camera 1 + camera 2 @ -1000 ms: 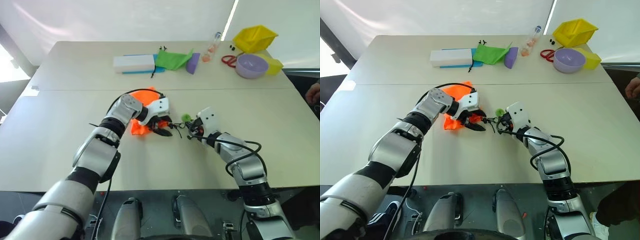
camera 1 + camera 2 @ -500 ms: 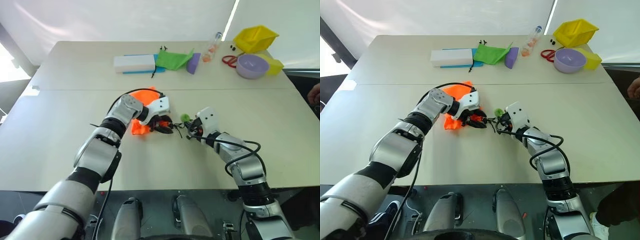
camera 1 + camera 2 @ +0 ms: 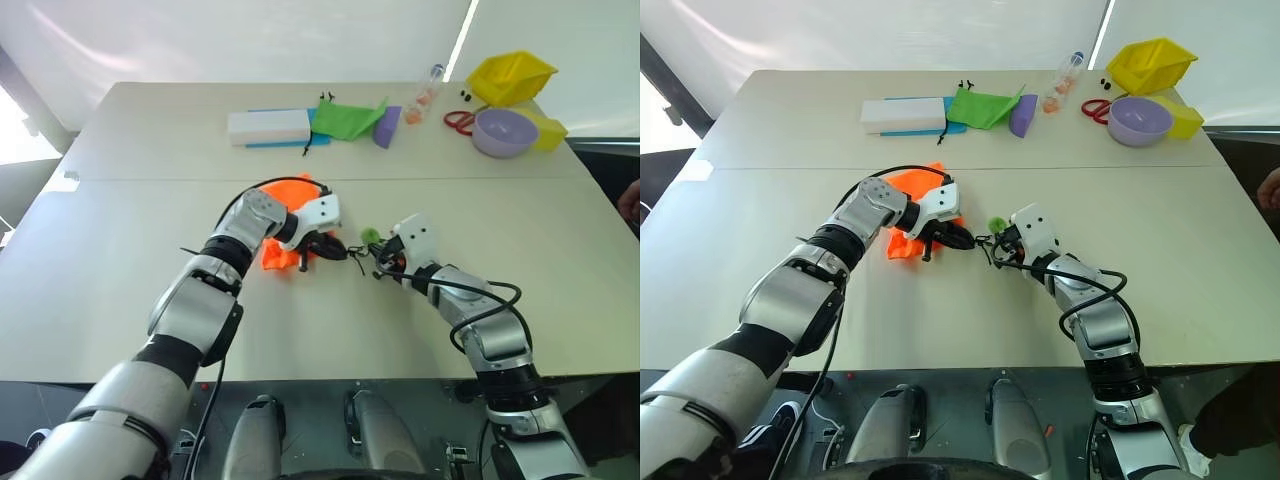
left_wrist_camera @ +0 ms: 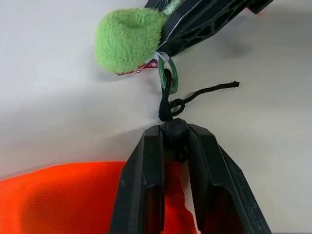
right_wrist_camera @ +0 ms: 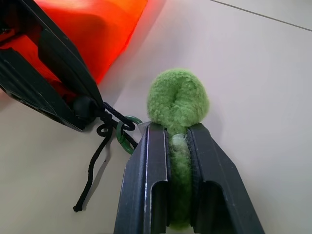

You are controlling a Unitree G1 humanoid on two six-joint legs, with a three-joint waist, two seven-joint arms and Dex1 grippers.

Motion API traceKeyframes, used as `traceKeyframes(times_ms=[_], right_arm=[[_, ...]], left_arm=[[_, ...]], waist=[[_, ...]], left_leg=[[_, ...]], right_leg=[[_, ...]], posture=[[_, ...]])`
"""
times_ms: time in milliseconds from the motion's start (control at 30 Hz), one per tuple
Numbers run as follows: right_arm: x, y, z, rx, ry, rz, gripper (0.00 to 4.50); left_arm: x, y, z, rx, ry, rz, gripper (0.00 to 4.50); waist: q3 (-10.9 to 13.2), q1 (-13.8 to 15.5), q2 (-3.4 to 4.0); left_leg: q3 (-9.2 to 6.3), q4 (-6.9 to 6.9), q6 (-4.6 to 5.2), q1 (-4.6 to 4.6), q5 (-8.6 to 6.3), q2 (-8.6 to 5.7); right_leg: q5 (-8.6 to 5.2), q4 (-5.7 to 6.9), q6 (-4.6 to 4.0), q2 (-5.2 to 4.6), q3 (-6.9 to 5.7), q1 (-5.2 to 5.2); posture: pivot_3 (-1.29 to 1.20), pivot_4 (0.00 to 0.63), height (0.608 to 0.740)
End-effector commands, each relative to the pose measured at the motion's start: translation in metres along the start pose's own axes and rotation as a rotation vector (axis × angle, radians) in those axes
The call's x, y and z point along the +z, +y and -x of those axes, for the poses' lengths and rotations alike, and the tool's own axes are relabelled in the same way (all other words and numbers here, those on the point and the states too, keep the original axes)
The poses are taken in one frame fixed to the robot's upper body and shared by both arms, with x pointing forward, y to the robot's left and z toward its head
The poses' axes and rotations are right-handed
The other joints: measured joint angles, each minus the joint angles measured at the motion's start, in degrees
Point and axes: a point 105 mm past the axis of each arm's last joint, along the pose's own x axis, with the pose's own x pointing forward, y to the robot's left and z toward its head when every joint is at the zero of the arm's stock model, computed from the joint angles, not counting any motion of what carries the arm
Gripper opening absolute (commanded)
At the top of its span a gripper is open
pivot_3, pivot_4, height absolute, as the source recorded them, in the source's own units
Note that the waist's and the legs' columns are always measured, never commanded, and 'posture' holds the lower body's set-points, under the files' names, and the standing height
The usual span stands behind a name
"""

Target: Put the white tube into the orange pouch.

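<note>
Left gripper (image 4: 174,141) has just closed from wide onto the black cord stopper (image 4: 174,129) at the orange pouch (image 4: 73,195) mouth; right gripper (image 5: 179,134) stays clamped on the green pompom toggle (image 5: 178,100). Likely cinching the pouch. White tube not visible, perhaps inside. Bare table (image 3: 300,320) all around, edges far.

Bare table (image 3: 330,310) in front; clutter lines the far edge.
</note>
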Motion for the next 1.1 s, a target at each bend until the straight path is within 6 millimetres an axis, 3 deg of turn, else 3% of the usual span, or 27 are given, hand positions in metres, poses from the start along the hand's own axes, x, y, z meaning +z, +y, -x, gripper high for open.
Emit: traceKeyframes(times_ms=[33, 167, 467, 667, 967, 1100], right_arm=[[0.019, 0.0, 0.001, -0.001, -0.066, 0.031, 0.0], [0.021, -0.006, 0.001, -0.022, -0.074, 0.031, 0.0], [0.022, -0.057, 0.012, -0.226, -0.076, 0.014, 0.0], [0.02, -0.079, 0.016, -0.328, -0.059, 0.035, 0.0], [0.017, -0.085, 0.017, -0.343, -0.045, 0.044, 0.0], [0.018, -0.077, 0.012, -0.307, -0.051, 0.05, 0.0]], left_arm=[[0.002, -0.002, 0.0, -0.022, 0.008, -0.044, 0.2], [0.002, -0.002, 0.002, -0.02, 0.007, -0.042, 0.2], [-0.012, -0.003, 0.022, -0.042, 0.071, -0.099, 0.2], [-0.015, -0.002, 0.037, -0.05, 0.091, -0.125, 0.2], [-0.035, -0.007, 0.071, -0.068, 0.17, -0.16, 0.2], [-0.033, -0.006, 0.07, -0.045, 0.132, -0.118, 0.2]], waist=[[0.0, -0.01, 0.0], [0.0, -0.02, 0.0], [0.0, -0.11, 0.0], [0.0, -0.18, 0.0], [0.0, -0.2, 0.0], [0.0, -0.13, 0.0]], left_leg=[[0.0, 0.0, 0.0, 0.0, 0.0, 0.0], [0.0, 0.0, 0.0, 0.0, 0.0, 0.0], [0.0, -0.01, 0.0, 0.02, 0.0, 0.01], [0.01, -0.01, 0.0, 0.03, 0.0, 0.01], [0.01, -0.02, 0.0, 0.03, 0.0, 0.01], [0.01, -0.01, 0.01, 0.04, 0.0, 0.02]], right_leg=[[0.0, 0.0, 0.0, 0.0, 0.0, 0.0], [0.0, 0.01, 0.0, 0.0, 0.0, 0.0], [0.0, 0.02, 0.0, 0.01, 0.0, 0.0], [0.01, 0.04, 0.01, 0.0, 0.01, 0.0], [0.03, 0.05, 0.04, 0.01, 0.01, 0.0], [0.03, 0.07, 0.04, 0.01, 0.01, 0.0]], posture=[[0.0, 0.15, 0.74], [0.0, 0.15, 0.74], [0.0, 0.15, 0.74], [0.0, 0.15, 0.74], [0.0, 0.15, 0.74], [0.0, 0.15, 0.74]])
